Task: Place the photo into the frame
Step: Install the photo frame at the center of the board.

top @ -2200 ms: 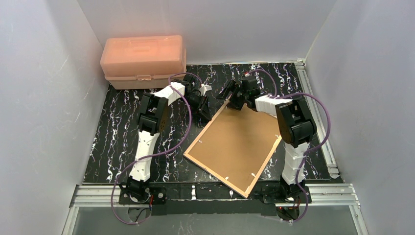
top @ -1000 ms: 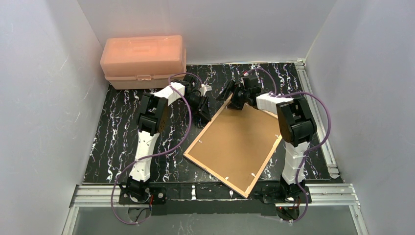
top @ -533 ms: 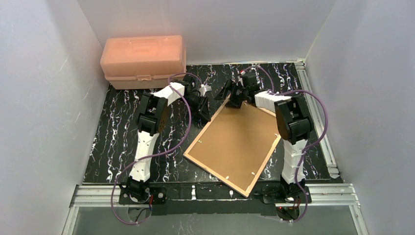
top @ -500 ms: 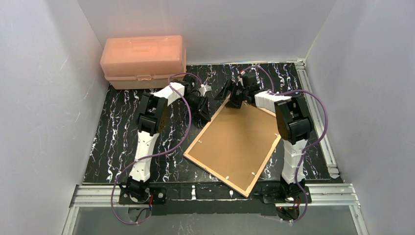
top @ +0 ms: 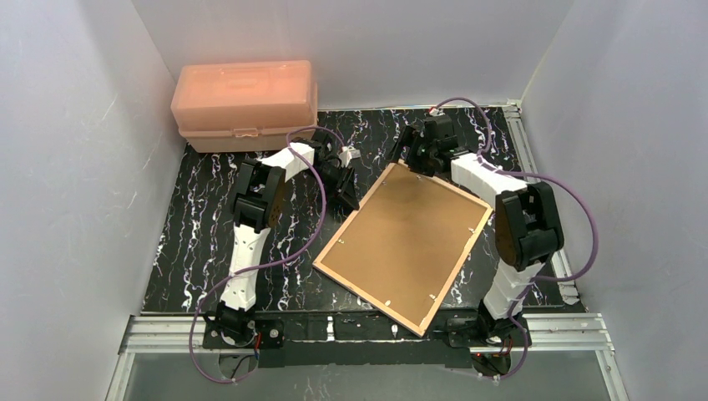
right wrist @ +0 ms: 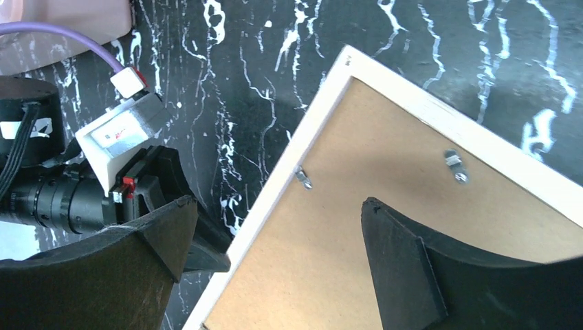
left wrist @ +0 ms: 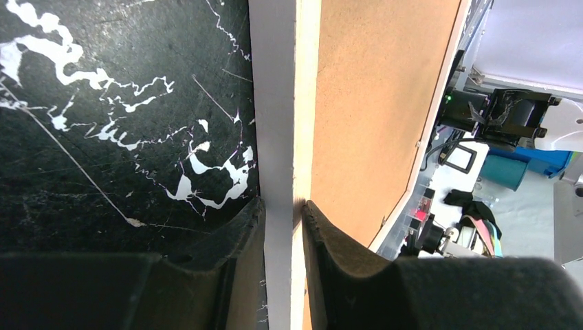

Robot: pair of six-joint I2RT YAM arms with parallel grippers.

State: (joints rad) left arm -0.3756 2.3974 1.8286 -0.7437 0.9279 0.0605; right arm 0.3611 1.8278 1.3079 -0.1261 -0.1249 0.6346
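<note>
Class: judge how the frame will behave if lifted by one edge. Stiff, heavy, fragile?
Probably stiff: the frame shows straight edges, no sag. Likely to swing or tilt, since the left gripper pinches just one thin edge of a wide panel. That thin rim may slip.

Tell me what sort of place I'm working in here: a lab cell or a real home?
Most likely a lab test cell: plain white panel walls box in the black marbled tabletop, aluminium rails edge it, and the left wrist view shows cables and electronics beyond.
</note>
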